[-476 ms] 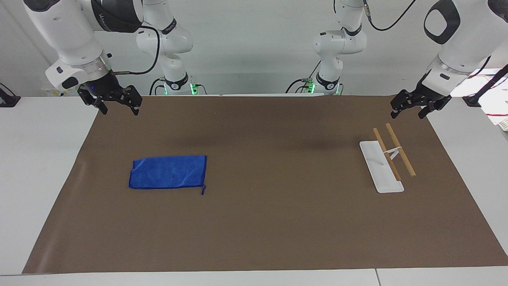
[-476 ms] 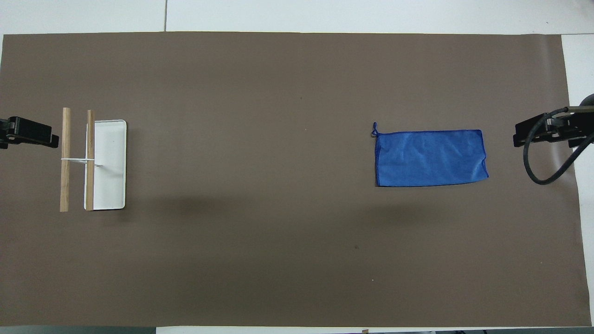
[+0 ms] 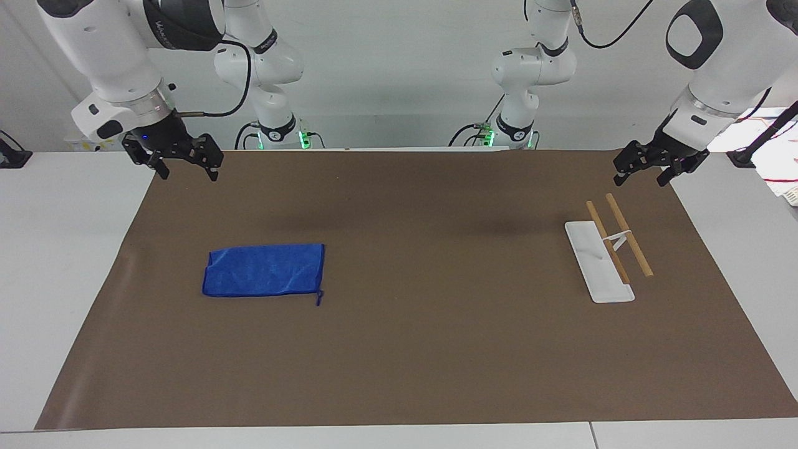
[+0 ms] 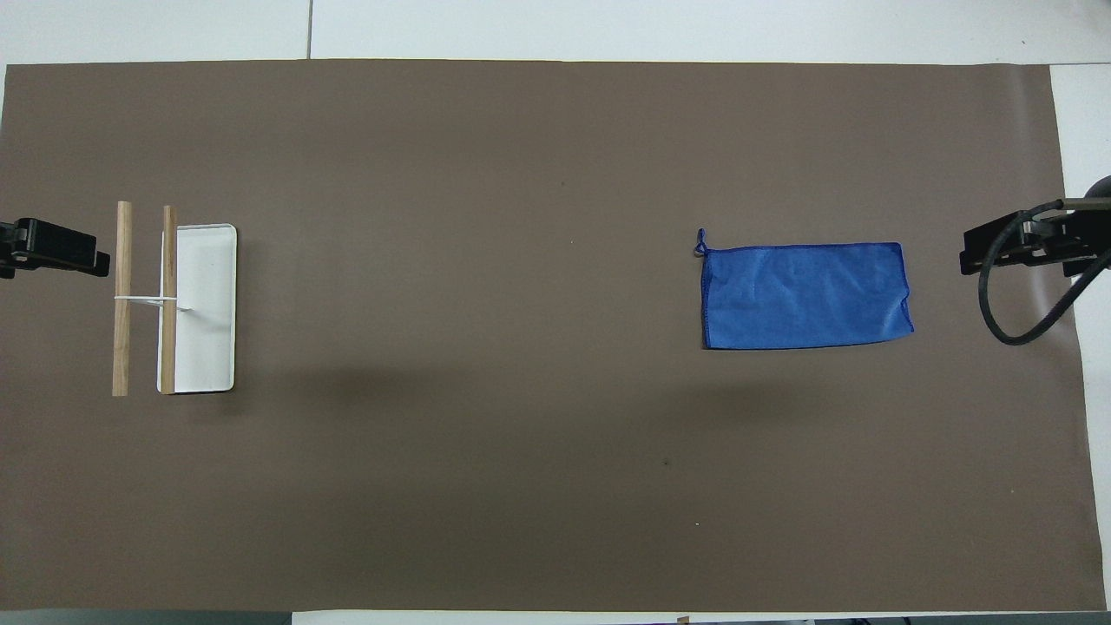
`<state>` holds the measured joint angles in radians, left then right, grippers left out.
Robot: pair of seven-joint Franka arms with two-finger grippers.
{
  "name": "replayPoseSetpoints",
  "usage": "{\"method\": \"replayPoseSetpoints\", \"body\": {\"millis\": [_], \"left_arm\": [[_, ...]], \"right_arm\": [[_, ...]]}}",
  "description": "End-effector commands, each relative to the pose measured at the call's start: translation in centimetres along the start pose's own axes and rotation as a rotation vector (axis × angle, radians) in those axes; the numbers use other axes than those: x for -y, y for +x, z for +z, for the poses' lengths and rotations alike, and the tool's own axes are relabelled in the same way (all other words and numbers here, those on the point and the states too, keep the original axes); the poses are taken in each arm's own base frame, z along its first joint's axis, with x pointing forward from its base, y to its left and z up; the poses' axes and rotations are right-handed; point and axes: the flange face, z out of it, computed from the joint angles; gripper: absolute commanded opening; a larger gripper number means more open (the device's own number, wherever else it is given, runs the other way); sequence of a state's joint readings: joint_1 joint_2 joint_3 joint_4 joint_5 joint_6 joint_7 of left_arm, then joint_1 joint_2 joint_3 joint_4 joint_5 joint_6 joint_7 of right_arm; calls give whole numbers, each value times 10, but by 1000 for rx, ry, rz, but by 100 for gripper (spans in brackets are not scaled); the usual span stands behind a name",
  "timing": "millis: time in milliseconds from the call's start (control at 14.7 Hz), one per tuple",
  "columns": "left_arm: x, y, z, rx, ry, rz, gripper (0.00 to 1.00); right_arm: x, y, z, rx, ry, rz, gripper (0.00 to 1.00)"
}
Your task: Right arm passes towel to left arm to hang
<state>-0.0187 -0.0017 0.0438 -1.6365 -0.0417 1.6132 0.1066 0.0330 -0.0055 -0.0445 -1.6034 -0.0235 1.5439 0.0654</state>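
Lying flat on the brown mat (image 3: 399, 349) toward the right arm's end of the table (image 3: 62, 262): the towel (image 3: 265, 270), loop string (image 3: 320, 297) at the corner farther from the robots. Hovering over the mat's corner, well apart from the cloth: right tool (image 3: 184, 167), fingers spread, nothing held. Waiting over the other corner, near the rack (image 3: 608, 249) with its two wooden bars: left tool (image 3: 641, 176), fingers likewise apart.

Possibly going wrong: pinching only the top layer so the cloth unfolds and droops during the handover; gripping mid-cloth, leaving no free edge for the left tool; dragging a hanging corner across the rack and tipping it.

Compared with half a second earlier: barely anything changing; right tool sitting just as high, towel and rack unmoved.
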Motion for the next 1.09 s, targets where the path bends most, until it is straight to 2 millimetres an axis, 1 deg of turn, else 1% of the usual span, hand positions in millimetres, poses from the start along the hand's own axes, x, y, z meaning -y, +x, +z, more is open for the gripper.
{"method": "replayPoseSetpoints", "body": {"millis": [0, 136, 340, 408, 476, 544, 612, 680, 748, 816, 884, 1020], "left_arm": [[-1, -7, -4, -10, 20, -11, 100], [-3, -6, -4, -10, 20, -8, 100], [-4, -6, -4, -11, 22, -7, 100], [-4, -6, -4, -13, 22, -4, 100], [-3, -6, -4, -15, 21, -8, 100], [-4, -6, -4, -15, 22, -7, 100], [-5, -6, -4, -14, 22, -5, 100], [-5, -6, -4, -16, 23, -5, 100], [-6, -5, -4, -18, 21, -5, 100], [-6, -5, -4, -17, 23, -5, 100], [-6, -5, -4, -17, 23, -5, 100], [-7, -5, -4, -19, 21, -4, 100]], "right_arm": [[2, -7, 3, -7, 11, 39, 100], [1, -8, 1, -12, 10, 36, 100], [2, -15, 8, 7, 9, 25, 100], [3, -16, 14, 14, 9, 25, 100], [3, -14, 12, -10, 11, 29, 100], [2, -9, 16, -42, 14, 28, 100], [3, -6, 32, -74, 18, 29, 100], [7, -8, 46, -106, 22, 22, 100], [21, -5, 64, -126, 24, -1, 100], [28, 1, 84, -143, 25, -13, 100], [38, 9, 109, -147, 25, -32, 100], [43, 20, 145, -132, 23, -47, 100]]}}
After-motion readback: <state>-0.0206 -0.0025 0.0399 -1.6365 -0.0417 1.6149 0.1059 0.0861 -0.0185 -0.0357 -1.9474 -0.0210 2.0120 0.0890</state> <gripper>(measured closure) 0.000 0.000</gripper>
